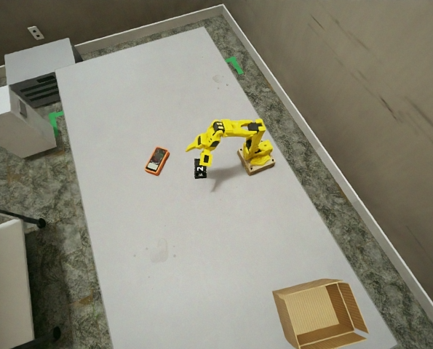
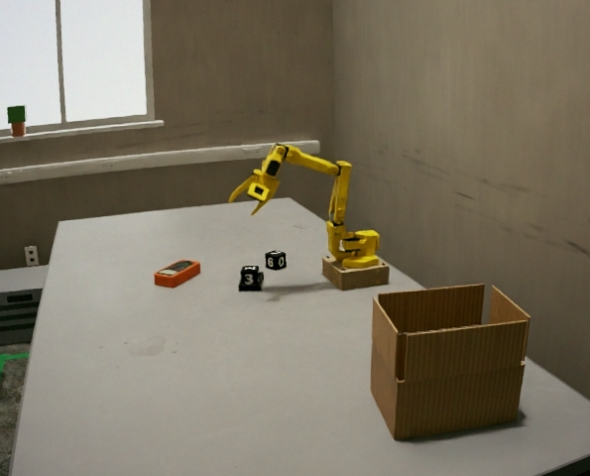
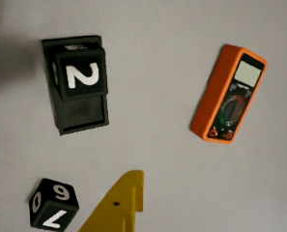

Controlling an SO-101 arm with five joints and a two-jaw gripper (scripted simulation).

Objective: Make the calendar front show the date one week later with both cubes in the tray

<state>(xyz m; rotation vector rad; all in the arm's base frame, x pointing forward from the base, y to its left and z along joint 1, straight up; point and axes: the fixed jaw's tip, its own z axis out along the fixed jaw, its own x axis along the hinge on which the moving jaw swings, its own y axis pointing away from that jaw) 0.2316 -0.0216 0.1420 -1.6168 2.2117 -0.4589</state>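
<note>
Black rectangular calendar tray (image 1: 198,177) (image 2: 243,288) (image 3: 84,131): near mid-frame from above, upper left of the wrist view. One black cube with white numerals (image 1: 200,168) (image 2: 248,278) (image 3: 80,74) in its upper end there; lower end vacant. White "2" on that cube's top, lying sideways in the wrist view; "3" on a side in the exterior view.

Second black cube with white numerals (image 2: 275,260) (image 3: 54,205): out of the tray, on the bench (image 1: 164,210) (image 2: 192,327) (image 3: 162,159), lower left of the wrist view. Reads "7" on one face, "0" and a 6-or-9 shape on others; exterior shows "6" and "0".

Yellow plastic claw (image 1: 198,154) (image 2: 242,206) (image 3: 134,190): raised above, fingers apart, nothing between them. One fingertip at the bottom of the wrist view.

Step in hand, my reading: one cube placed or awaiting its turn, the loose one still to be set. Next move probably wants the claw lowered over the loose cube, squared to its sides, after choosing which digit must face the arm. Month name and front date not readable from here, so target unconfirmed.

Outward: orange-cased handheld meter with dark face (image 1: 157,161) (image 2: 177,273) (image 3: 229,94), its small markings illegible. Open brown cardboard box (image 1: 286,319) (image 2: 458,389), lower right; no brand or label made out.
</note>
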